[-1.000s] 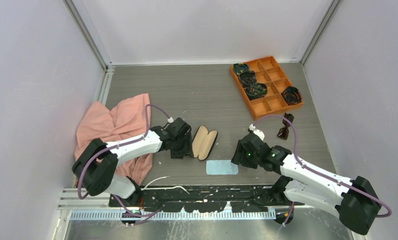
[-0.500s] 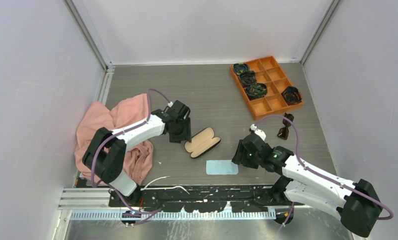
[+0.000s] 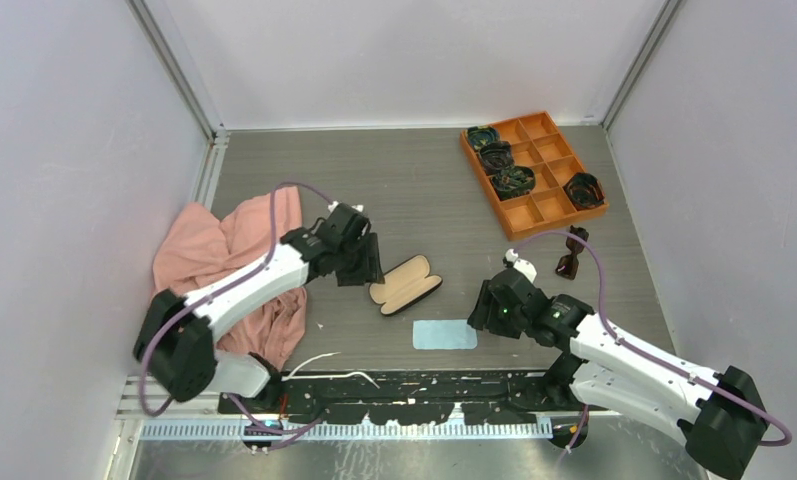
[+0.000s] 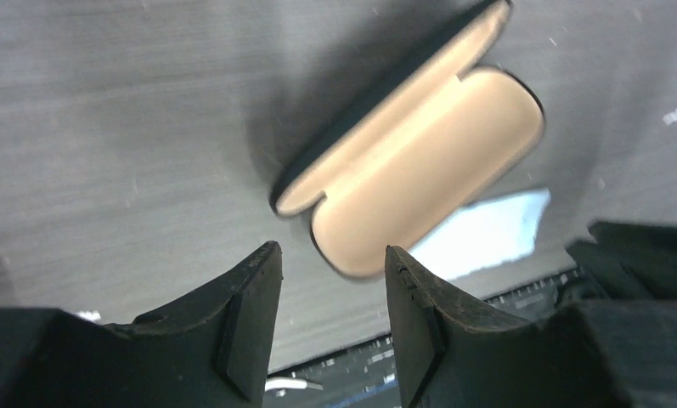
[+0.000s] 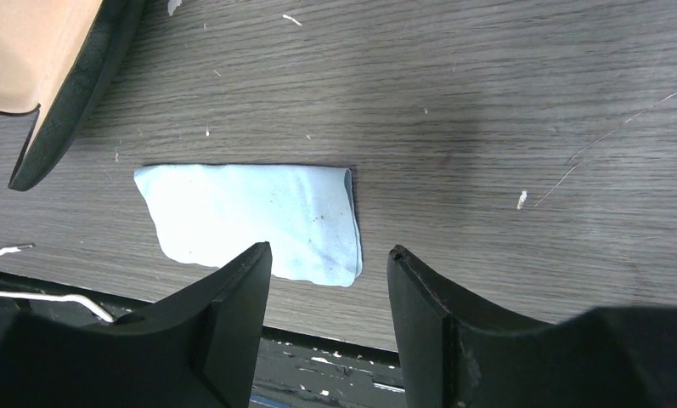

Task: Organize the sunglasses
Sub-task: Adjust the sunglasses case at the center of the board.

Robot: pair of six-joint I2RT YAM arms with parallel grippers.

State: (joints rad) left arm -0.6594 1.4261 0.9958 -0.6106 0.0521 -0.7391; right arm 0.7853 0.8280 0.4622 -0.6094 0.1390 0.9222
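Note:
The sunglasses (image 3: 570, 258), a small folded dark pair with reddish-brown lenses, lie on the table just below the orange tray, right of centre. They show in neither wrist view. The black glasses case (image 3: 405, 285) lies open at mid-table with its tan lining up; it also shows in the left wrist view (image 4: 420, 166). My left gripper (image 3: 363, 262) is open and empty, just left of the case, above the table (image 4: 332, 255). My right gripper (image 3: 482, 310) is open and empty, above the right end of a light blue cloth (image 5: 254, 219).
An orange compartment tray (image 3: 534, 205) at the back right holds several dark coiled bundles (image 3: 512, 180). A pink cloth (image 3: 232, 250) lies crumpled at the left under my left arm. The light blue cloth (image 3: 444, 334) lies near the front edge. A thin white wire (image 3: 319, 360) lies by the front rail.
The case has swung from lengthwise to slanted. My left gripper has pulled back and up away from it. My right gripper has hardly moved.

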